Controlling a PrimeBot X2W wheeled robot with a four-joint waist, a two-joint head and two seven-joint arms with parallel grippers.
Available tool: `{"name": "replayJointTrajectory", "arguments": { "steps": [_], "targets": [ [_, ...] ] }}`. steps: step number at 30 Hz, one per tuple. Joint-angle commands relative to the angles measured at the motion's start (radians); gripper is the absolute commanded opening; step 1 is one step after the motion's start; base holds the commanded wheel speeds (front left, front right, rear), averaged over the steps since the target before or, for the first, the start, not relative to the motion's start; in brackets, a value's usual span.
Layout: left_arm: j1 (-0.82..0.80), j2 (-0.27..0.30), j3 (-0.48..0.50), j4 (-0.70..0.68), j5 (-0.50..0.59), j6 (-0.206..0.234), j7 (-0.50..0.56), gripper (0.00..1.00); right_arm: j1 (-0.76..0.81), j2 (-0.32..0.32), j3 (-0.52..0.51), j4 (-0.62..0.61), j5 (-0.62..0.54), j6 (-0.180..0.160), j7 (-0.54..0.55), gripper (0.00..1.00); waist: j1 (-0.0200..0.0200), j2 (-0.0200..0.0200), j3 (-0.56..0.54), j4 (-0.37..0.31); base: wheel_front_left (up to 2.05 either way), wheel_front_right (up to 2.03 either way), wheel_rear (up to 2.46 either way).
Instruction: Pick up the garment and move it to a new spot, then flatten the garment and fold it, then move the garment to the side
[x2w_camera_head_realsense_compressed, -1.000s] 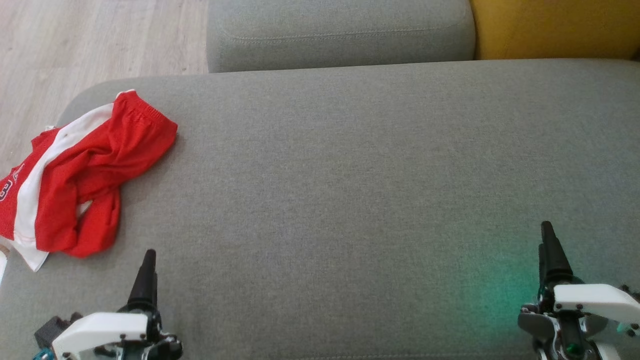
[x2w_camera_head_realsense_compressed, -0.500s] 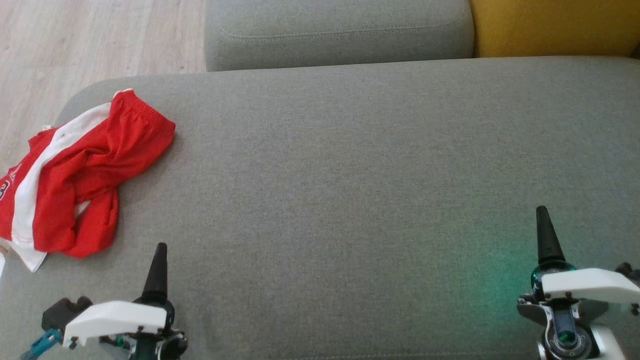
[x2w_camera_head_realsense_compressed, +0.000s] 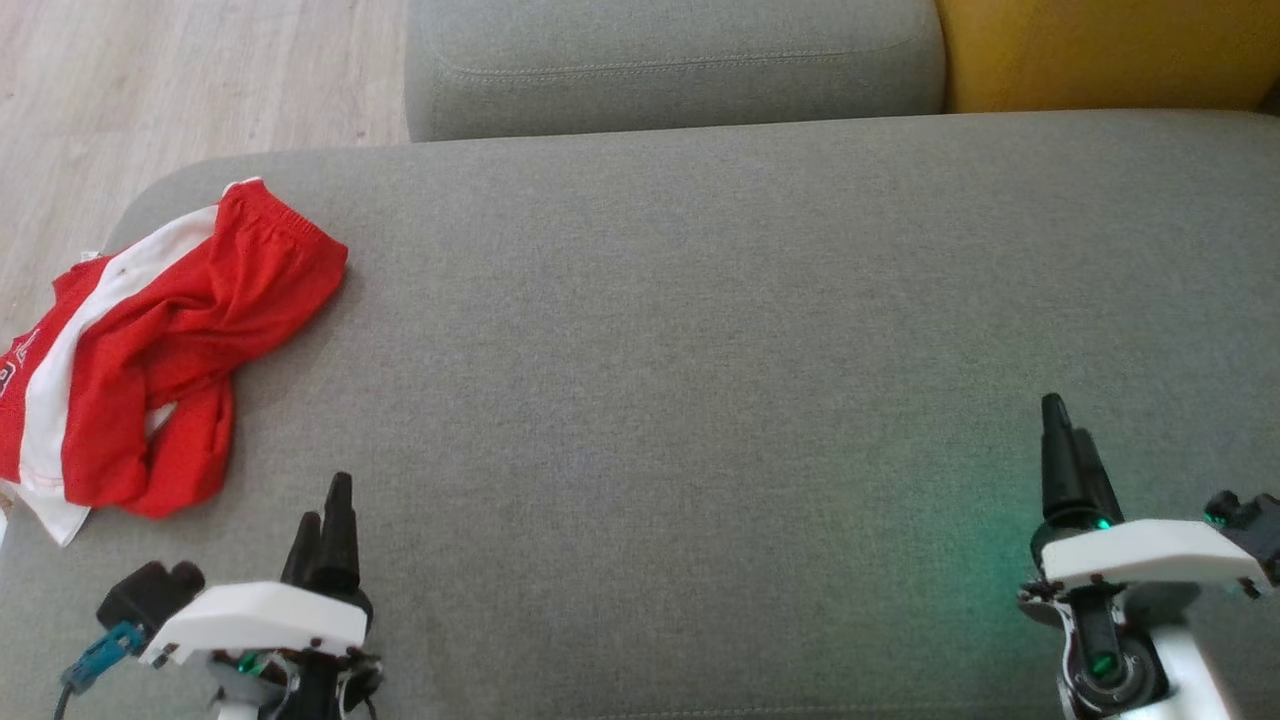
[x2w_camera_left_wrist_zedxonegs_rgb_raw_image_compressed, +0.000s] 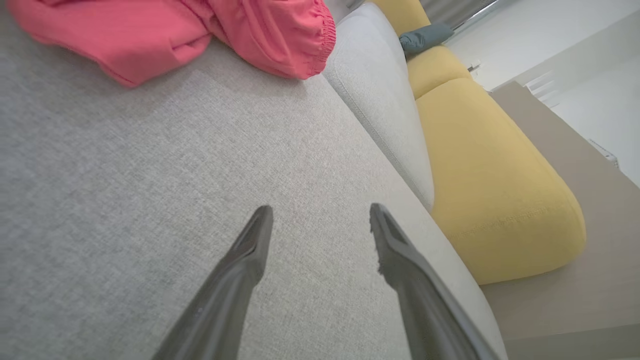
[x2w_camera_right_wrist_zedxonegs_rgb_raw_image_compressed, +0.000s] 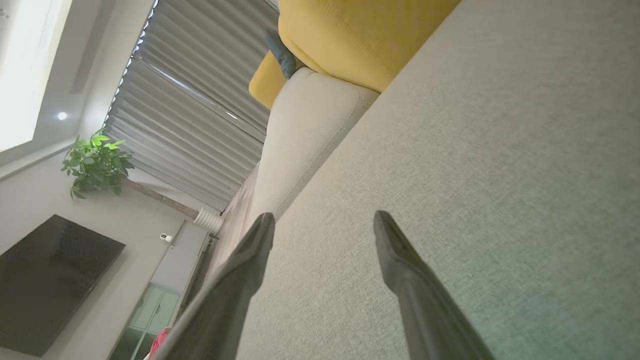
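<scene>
Hovering over the couch with fingers spread and empty, the left gripper is near the garment, which lies crumpled at the couch's left end. The right gripper, likewise spread, is well apart from it. The red mesh looks light, limp and probably slippery. Its gathered waistband should give the firmest pinch.
</scene>
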Motion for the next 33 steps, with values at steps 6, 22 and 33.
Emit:
{"name": "replayJointTrajectory", "arguments": {
  "steps": [6, 22, 33],
  "targets": [
    [-0.065, 0.015, 0.000, -0.026, 0.099, 0.015, -0.026, 1.00, -0.061, -0.025, 0.032, -0.020, -0.095, 0.004, -0.029, 1.00, 0.0000, 0.0000, 0.001, 0.000, 0.00, 0.00, 0.00],
    [-0.081, 0.019, -0.032, -0.012, 0.325, 0.058, -0.073, 1.00, -0.086, -0.039, 0.071, -0.003, -0.303, 0.005, -0.076, 1.00, 0.0000, 0.0000, 0.001, -0.003, 0.00, 0.00, 0.00],
    [-0.098, 0.024, -0.053, -0.004, 0.454, 0.084, -0.102, 1.00, -0.102, -0.035, 0.074, 0.006, -0.442, 0.006, -0.105, 1.00, 0.0000, 0.0000, 0.000, -0.002, 0.00, 0.00, 0.00]
  ]
}}
